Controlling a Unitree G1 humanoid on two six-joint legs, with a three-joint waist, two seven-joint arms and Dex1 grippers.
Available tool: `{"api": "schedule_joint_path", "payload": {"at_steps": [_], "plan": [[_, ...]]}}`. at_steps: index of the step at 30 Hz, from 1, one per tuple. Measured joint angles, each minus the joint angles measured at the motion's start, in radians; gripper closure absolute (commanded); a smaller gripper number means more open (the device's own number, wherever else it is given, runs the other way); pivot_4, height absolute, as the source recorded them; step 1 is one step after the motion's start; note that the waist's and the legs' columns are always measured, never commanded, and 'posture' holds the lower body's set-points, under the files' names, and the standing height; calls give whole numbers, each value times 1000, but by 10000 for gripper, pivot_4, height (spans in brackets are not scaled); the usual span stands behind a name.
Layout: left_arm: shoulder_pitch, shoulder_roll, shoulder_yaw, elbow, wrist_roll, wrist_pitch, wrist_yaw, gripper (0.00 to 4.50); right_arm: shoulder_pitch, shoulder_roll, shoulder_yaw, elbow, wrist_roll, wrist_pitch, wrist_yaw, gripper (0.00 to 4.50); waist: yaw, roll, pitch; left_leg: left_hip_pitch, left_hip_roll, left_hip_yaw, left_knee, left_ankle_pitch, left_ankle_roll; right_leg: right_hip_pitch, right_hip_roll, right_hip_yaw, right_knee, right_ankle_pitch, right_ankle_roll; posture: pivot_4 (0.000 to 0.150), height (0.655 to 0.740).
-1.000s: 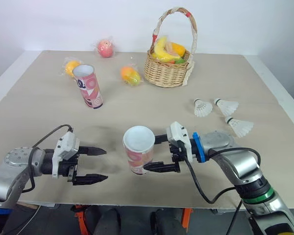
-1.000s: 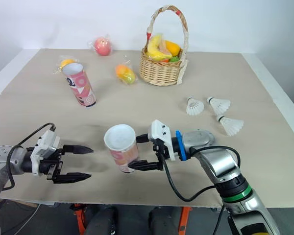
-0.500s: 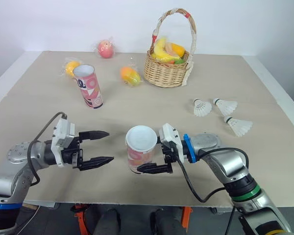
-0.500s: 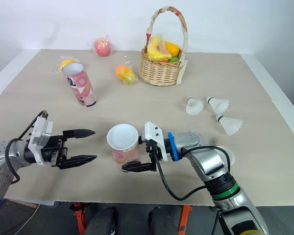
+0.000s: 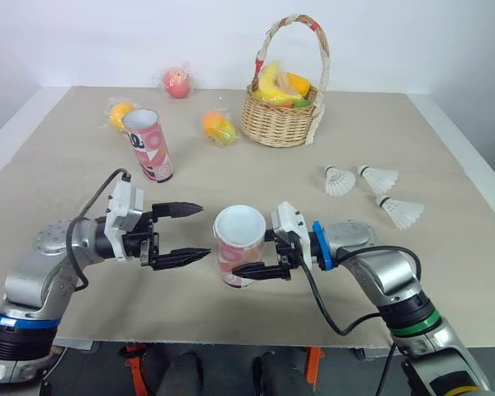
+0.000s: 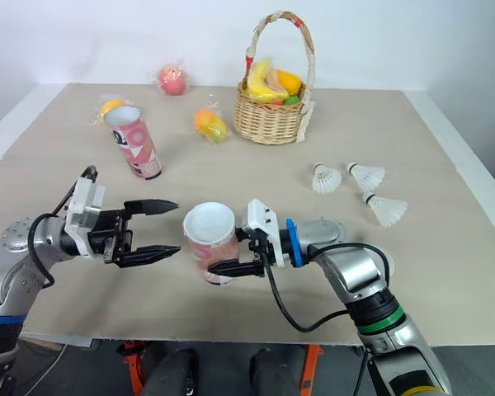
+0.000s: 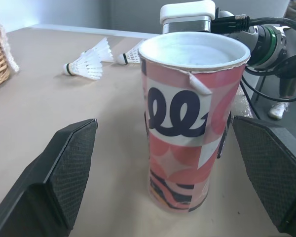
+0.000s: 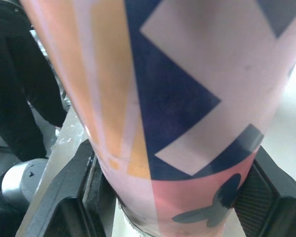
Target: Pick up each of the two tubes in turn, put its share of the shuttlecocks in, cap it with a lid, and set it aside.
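far tube (image 5: 148, 147): upright, mouth open, at the far left of the table (image 5: 82, 194), well apart from both arms.
left gripper (image 5: 203, 231): fingers spread wide and empty, pointing toward the robot's right, tips just beside the near tube's left wall and not touching it.
near tube (image 7: 185, 128): upright near the front edge, long axis vertical, white-lidded end up, between the two grippers. i cannot tell whether its base sits on the table or just clear of it.
right gripper (image 5: 238, 254): fingers (image 8: 64, 197) pinching the near tube low on its body, one on each side.
key relation: the tube lies straight ahead of the left fingers, centred in their gap, so a short level reach likely brackets it for a handover.
shuttlecocks (image 5: 381, 177): three lying on the right, well apart from the tube. the right arm is the nearer one, but it is occupied.
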Motion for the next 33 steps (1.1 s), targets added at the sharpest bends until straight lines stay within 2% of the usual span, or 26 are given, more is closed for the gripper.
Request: {"api": "schedule_joint_path", "payload": {"at_steps": [8,13,16,20,27,33], "plan": [[-129,-85,-43,65,3,2,-3,0,-3,-49,-119,10,45,21,-24,13153,3,0,0,-1,-1,0,3,0,0,1,0,0,0,2,2,1500,7400],[-293,-218,-88,166,13,-1,32,0,-137,-143,-434,240,78,-4,-179,13153,3,0,0,-2,-4,2,5,2,-2,1,-3,3,-2,6,7,1500,7400],[-341,-267,-122,229,47,-25,36,0,-187,-188,-538,396,47,-60,-295,13153,3,1,0,-2,-5,3,5,2,-1,1,-4,4,-2,6,7,1500,7400],[-403,-341,-164,390,148,-102,75,0,-215,-265,-661,655,-44,-155,-535,13153,3,1,0,-3,-6,5,3,2,-1,0,-5,6,-2,5,8,1500,7400],[-498,-448,-195,581,264,-181,147,0,-219,-307,-707,981,-125,-308,-704,13153,-14,2,-1,-1,-6,11,1,2,-1,-3,-4,13,-2,5,8,1500,7400],[-519,-470,-203,633,308,-212,161,0,-227,-321,-710,1157,-150,-387,-751,13153,-20,4,-1,-1,-6,12,1,2,-1,-3,-5,14,-2,6,9,1500,7400]]}}
